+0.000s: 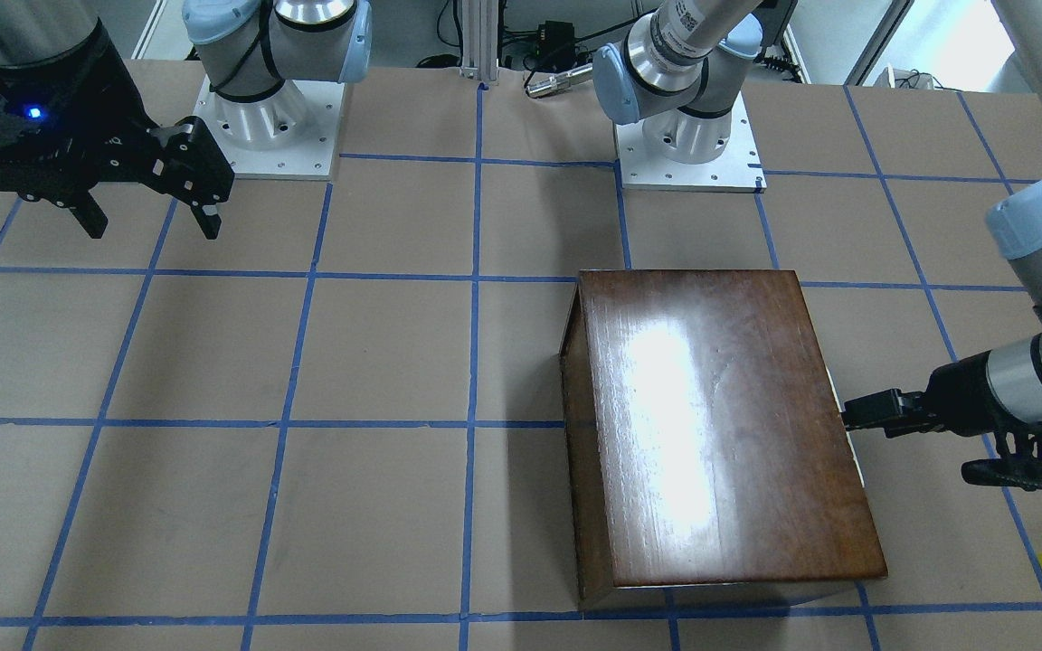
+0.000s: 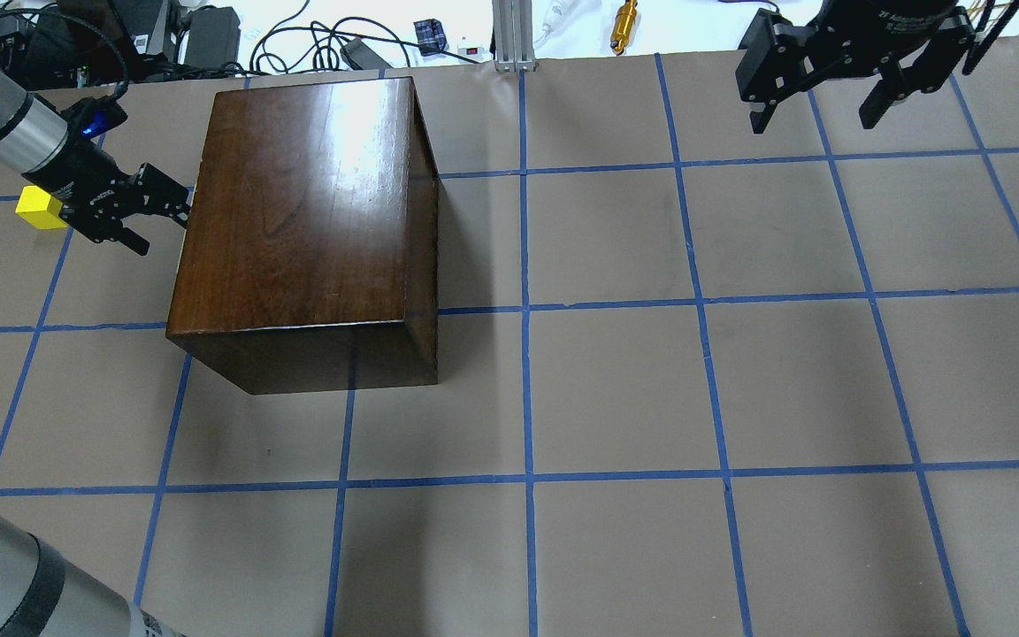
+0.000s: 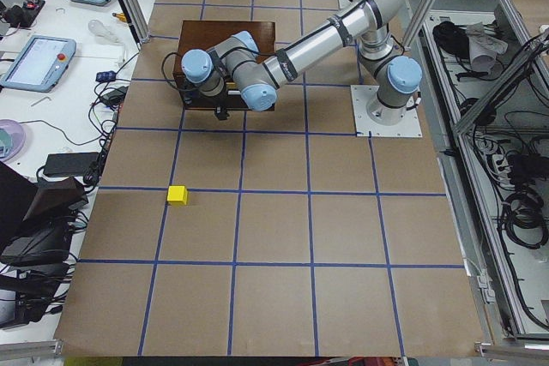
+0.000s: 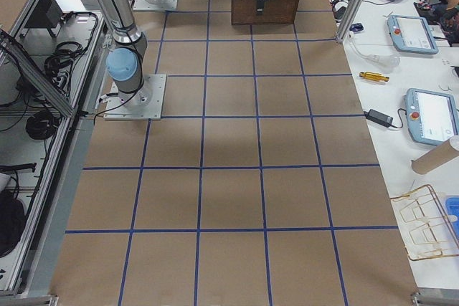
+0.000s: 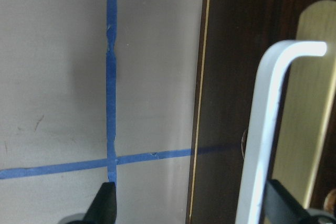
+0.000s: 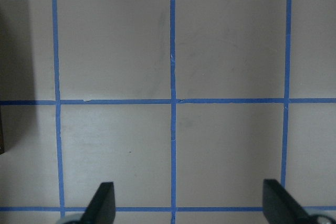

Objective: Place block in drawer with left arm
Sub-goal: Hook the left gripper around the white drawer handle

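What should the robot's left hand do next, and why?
Probably shut the left gripper on the handle. Its open jaws seem to straddle that handle on the drawer front. The drawer looks closed and the block sits on the table, so the drawer likely must be opened first.

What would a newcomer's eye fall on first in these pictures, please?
The glossy dark-brown wooden box on the robot's left half of the table stands out first, light glaring off its top. Next, the left gripper, open, reaches at the box's outer side, where the wrist view shows a pale handle between its fingers. A bright yellow block lies farther out.
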{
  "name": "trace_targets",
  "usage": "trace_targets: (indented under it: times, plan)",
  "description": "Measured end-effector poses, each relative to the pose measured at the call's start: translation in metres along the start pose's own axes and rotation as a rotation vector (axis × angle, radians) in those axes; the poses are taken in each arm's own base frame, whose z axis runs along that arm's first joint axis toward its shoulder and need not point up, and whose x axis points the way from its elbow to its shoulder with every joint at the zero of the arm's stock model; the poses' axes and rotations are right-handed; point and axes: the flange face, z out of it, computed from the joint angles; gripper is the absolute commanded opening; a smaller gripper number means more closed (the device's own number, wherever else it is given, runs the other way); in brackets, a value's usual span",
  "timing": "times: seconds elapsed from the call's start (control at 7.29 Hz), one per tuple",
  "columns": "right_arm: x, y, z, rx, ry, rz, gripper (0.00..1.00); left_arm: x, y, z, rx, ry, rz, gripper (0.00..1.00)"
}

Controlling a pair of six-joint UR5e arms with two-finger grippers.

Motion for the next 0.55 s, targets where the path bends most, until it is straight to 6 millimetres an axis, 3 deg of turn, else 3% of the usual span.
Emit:
trace_targets:
  times: [0.55]
  plan:
    - [0.0001,-0.0001,0.0002,0.000,0.001,0.000,1.00,-0.0005,-0.0031,0.0030,0.013,-0.007,0.021,1.00]
